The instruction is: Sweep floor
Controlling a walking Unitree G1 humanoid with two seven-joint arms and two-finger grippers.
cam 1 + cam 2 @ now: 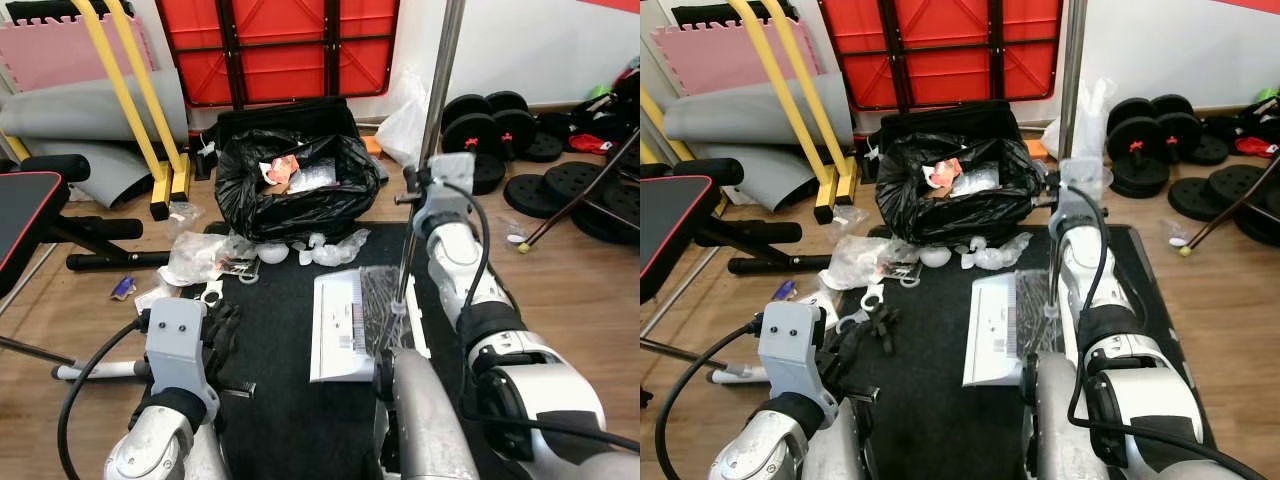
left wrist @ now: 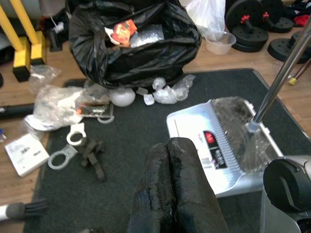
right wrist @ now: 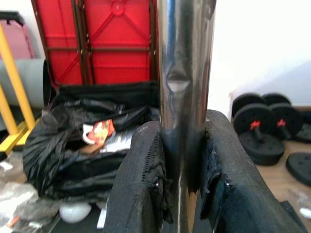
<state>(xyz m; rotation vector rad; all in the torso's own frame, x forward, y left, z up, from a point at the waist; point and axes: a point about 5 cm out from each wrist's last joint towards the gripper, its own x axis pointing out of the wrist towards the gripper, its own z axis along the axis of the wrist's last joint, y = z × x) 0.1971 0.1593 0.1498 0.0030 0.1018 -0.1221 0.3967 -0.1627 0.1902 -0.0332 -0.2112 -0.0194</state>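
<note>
The right gripper (image 3: 182, 194) is clamping its two black fingers on the steel handle (image 1: 441, 80), which is running as a bright pole from the top of the frame down to the white dustpan (image 1: 345, 325) lying at centre on the black mat (image 1: 290, 400). The scattered litter (image 1: 330, 248), mostly crumpled clear plastic and a white ball, is lying just above the dustpan's far edge in the frame, against the foot of the black trash bag (image 1: 295, 185). The left gripper (image 2: 172, 189) is hanging at lower left with its fingers pressed together and holding nothing. More scraps (image 2: 90, 153) are lying towards the mat's left edge, nearer that arm. The pole's long axis is leaning nearly upright, so the pan probably needs pushing up-frame towards the bag.
</note>
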